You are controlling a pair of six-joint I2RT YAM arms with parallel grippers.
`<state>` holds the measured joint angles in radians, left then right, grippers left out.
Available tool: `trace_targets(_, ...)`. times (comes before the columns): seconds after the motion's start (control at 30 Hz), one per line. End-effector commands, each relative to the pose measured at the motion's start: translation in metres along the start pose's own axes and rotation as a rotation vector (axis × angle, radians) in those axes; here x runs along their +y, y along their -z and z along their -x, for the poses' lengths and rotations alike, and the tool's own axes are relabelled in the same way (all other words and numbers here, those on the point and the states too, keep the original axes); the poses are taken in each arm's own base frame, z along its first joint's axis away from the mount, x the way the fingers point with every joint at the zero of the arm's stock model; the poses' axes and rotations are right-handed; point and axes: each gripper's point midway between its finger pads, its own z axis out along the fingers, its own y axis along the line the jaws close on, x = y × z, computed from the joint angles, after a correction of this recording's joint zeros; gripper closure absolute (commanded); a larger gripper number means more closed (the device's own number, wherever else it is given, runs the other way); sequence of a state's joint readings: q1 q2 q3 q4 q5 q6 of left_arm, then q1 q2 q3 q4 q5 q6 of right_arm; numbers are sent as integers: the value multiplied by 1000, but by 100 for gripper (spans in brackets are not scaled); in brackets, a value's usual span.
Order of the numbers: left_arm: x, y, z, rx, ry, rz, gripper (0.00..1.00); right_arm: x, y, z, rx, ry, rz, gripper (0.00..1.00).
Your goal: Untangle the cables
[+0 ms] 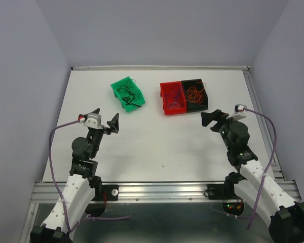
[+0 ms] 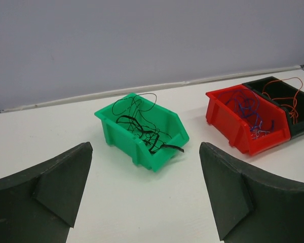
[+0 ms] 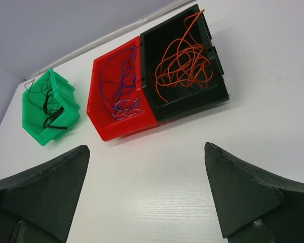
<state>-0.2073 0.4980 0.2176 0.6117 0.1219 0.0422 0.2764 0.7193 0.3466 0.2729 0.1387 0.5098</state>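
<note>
I judge sorting about done. Black wires [image 2: 142,129] curl in green bin [image 2: 157,154], blue-purple wires [image 3: 122,88] in red bin [image 3: 126,129], orange wires [image 3: 185,61] in black bin [image 3: 192,104]. Left gripper [image 1: 104,117], right gripper [image 1: 215,117] gape wide, empty. Next I'd check for strays. Wires hair-thin, springy; bins rigid plastic.

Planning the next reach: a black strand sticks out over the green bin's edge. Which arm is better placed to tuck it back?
Left. The open, empty left gripper faces the green bin on its own side; the right gripper, also open, faces the red bin and black bin.
</note>
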Motion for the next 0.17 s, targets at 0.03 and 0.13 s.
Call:
trace_targets(0.03, -2, -5, 22, -84, -19, -17, 1, 5, -1, 15, -63, -13, 13, 0)
trace_targets(0.13, -3, -6, 20, -76, -25, -22, 1, 3, -1, 14, -62, -15, 0, 0)
